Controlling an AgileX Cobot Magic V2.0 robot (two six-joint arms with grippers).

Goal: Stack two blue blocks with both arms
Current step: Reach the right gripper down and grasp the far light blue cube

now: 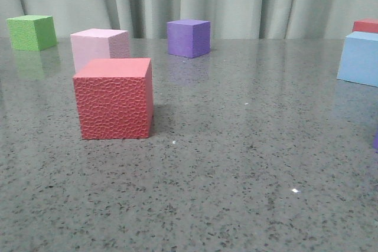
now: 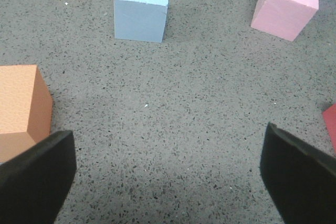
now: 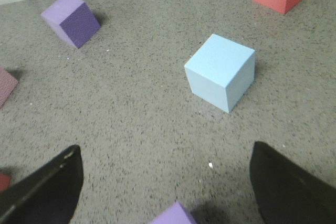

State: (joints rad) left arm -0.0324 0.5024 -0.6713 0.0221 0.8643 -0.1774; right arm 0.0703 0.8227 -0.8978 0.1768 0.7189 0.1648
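Observation:
One light blue block (image 2: 140,6) stands on the speckled table well ahead of my left gripper (image 2: 168,177). That gripper is open with only bare table between its black fingers (image 2: 37,177). A second blue block (image 3: 220,72) sits ahead of my right gripper (image 3: 165,187), slightly toward its right finger (image 3: 289,187). The right gripper is open too and holds nothing. In the front view a single blue block (image 1: 360,58) shows at the right edge, and neither gripper appears there.
Red cube (image 1: 113,98), pink cube (image 1: 99,45), green cube (image 1: 31,32) and purple cube (image 1: 189,38) stand on the table. An orange cube (image 2: 21,103) sits beside my left finger. A purple cube corner (image 3: 176,216) lies between my right fingers. A curtain hangs behind.

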